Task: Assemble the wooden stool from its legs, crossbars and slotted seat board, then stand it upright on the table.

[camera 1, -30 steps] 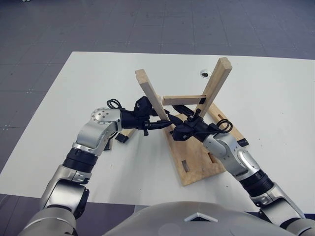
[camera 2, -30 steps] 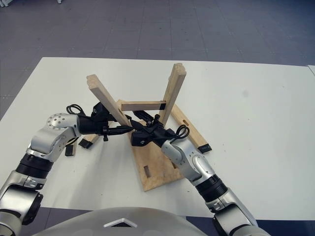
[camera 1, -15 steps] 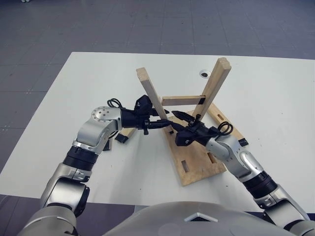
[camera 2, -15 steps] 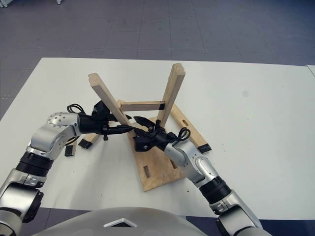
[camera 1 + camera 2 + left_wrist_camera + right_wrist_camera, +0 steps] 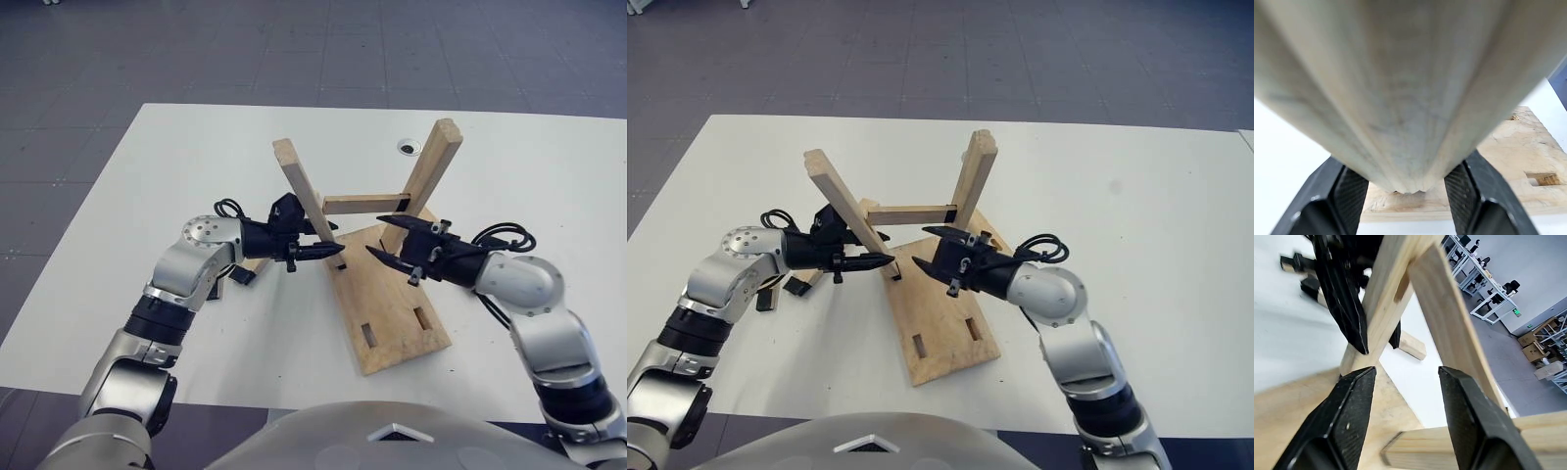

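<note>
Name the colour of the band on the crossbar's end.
Black band on the pale wooden crossbar; clearest in the right eye view.

**Count of the parts on the table**

I count one table (image 5: 196,166), with one round hole (image 5: 409,147) in its top. On it I see one seat board (image 5: 392,294), and in its near end there are two empty slots: a left slot (image 5: 367,335) and a right slot (image 5: 421,318). Two legs stand on the board, the left leg (image 5: 302,196) and the right leg (image 5: 431,166). One crossbar (image 5: 361,203) joins them. Beside my left arm lie at least two loose wooden pieces (image 5: 801,284) with dark ends. The arm hides part of them, so I cannot give the full number. Two grippers are over the table: the left gripper (image 5: 331,245) and the right gripper (image 5: 376,235).
</note>
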Controlling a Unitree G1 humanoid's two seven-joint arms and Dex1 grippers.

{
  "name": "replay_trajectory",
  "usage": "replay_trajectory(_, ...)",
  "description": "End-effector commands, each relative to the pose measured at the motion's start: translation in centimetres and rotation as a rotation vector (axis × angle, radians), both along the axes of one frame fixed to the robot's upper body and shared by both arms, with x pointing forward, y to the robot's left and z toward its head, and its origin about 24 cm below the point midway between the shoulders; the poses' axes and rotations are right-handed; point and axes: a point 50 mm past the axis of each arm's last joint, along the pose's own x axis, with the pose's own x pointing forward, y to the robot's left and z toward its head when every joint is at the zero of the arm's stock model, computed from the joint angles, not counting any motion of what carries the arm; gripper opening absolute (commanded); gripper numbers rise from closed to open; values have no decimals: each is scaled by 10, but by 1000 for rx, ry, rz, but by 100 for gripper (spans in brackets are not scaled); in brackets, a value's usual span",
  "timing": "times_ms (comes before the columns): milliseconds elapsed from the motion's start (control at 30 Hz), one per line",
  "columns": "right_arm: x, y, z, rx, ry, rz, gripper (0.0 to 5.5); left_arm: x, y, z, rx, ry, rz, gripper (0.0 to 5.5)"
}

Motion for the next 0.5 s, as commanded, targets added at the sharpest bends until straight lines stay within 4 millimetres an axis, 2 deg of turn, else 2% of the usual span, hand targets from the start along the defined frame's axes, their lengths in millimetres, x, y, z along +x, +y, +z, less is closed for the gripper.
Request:
replay_trajectory(33, 2, -3, 34, 111, 48, 27, 234, -16, 18, -40, 248, 87, 32, 205)
replay_trajectory(167, 16, 2, 72, 288, 38, -8, 234, -16, 21, -37, 330, 36, 19, 205)
replay_trajectory(267, 31, 4, 87, 367, 9, -77, 234, -20, 20, -42, 388, 25, 26, 205)
replay_trajectory(400, 47, 3, 92, 395, -31, -176, 234, -25, 18, -53, 460, 63, 72, 205)
replay_trajectory(500, 55, 5, 81, 360, -38, -228, 234, -27, 21, -66, 512, 115, 155, 205)
